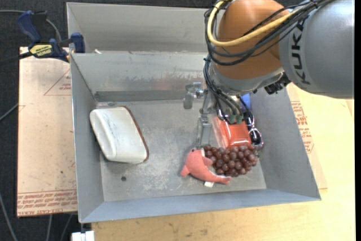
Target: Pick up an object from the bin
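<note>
gripper (202,118) low at right of bin (141,73), just beside orange box (232,134), likely targeting it. open or closed: cannot tell. dark grape bunch (231,160), pink toy (200,167) crowd close. white sponge (117,135) well apart at left.

The arm (330,36) was a thick, rounded tube of pale silver-grey, smooth and slightly glossy, with the name KUKA (298,60) printed on it in big dark capitals. Its wrist was capped by an orange cover (248,36), round as a ball and shiny. A yellowish cable (212,20) looped about that cover, and thin black cables (214,68) ran alongside it, bunched under the orange rim. Below that was the gripper (203,127), made of bare grey metal, with a few small coloured wires (240,113) showing near its mount.
</note>
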Controlling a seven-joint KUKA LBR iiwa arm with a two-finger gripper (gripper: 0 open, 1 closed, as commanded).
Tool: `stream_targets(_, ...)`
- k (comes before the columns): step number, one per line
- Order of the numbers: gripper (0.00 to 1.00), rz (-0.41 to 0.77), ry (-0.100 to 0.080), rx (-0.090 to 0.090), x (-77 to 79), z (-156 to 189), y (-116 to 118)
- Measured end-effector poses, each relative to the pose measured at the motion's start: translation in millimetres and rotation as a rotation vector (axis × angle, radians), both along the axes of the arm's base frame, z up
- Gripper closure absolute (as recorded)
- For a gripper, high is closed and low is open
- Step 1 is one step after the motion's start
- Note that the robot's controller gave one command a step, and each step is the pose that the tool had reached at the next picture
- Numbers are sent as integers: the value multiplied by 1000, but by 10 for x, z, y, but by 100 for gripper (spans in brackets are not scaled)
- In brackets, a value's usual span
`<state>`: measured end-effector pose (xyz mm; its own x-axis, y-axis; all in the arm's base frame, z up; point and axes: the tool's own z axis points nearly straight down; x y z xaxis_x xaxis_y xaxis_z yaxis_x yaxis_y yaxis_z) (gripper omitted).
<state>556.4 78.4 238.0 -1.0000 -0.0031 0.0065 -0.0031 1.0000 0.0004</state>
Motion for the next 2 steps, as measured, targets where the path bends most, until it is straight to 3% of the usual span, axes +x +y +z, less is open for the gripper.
stream_targets(1, 0, -2, -7, 1, 13, 43, -3)
stream_targets(2, 0, 58, -15, 3, -74, -95, -128)
